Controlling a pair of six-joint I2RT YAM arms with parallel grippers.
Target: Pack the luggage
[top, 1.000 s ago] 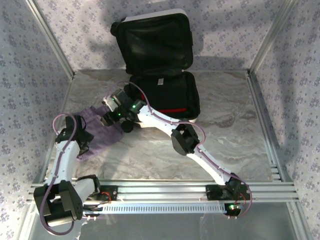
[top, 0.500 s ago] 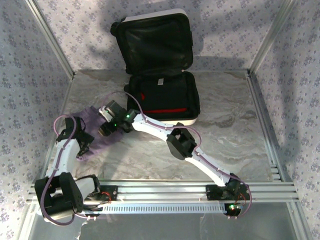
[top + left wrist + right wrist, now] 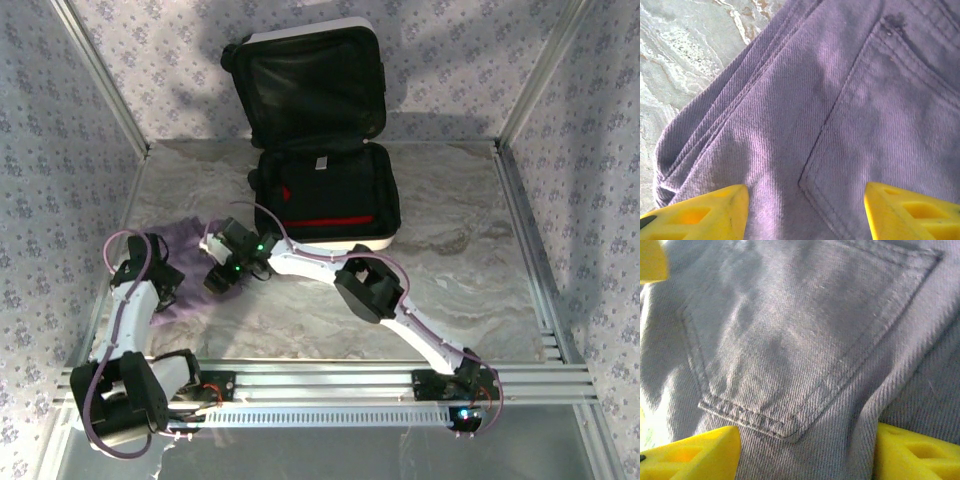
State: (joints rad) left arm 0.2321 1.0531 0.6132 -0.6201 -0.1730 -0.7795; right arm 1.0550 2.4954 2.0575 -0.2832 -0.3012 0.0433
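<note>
The luggage, a white hard-shell suitcase with black lining, lies open at the back middle, its lid leaning on the rear wall. A purple denim garment is spread on the table to its near left. My left gripper is low over the garment's near-left part. In the left wrist view the yellow fingers stand wide apart over the cloth by a pocket seam. My right gripper is over the garment's right side, open, with a pocket corner between its fingers.
A black item with a red stripe lies inside the suitcase base. Metal frame rails border the marble table on the right, and patterned walls close it in. A yellow fingertip shows at the upper left of the right wrist view.
My right gripper has swung toward the near side and down onto the purple garment. The left gripper has shifted slightly over the cloth.
</note>
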